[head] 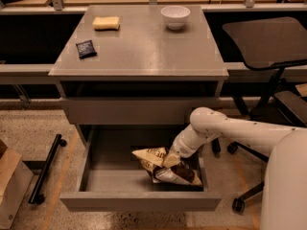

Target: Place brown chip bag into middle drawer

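The brown chip bag (168, 166), dark brown with cream ends, lies tilted in the right half of the open middle drawer (139, 201). Its right end rests low on the drawer floor and its left end sticks up. My gripper (170, 160) reaches down into the drawer from the right on the white arm (225, 128). It sits on the middle of the bag and is opening to release it.
A closed grey drawer front (129, 110) is above the open drawer. On the cabinet top are a white bowl (175, 17), a yellow sponge-like block (106, 23) and a small dark packet (86, 48). An office chair (268, 42) stands right, a black bar (45, 169) and cardboard box (9, 186) left.
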Available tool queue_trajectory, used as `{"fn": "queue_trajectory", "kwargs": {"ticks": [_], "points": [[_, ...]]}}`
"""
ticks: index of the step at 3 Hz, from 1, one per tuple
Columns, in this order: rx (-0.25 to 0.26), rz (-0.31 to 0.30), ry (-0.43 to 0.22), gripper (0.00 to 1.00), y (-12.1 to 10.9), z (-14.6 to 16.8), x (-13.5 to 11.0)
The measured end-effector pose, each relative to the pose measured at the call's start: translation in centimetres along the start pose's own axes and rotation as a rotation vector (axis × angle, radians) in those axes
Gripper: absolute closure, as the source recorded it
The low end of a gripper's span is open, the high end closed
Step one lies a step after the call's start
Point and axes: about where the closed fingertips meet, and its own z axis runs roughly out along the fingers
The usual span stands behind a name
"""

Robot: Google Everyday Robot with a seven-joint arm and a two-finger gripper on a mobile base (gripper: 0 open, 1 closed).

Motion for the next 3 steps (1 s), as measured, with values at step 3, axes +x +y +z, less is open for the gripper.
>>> {"fn": "queue_trajectory", "kwargs": {"ticks": [3], "points": [[-0.030, 0.053, -0.044, 0.00, 0.63, 0.94, -0.04]]}}
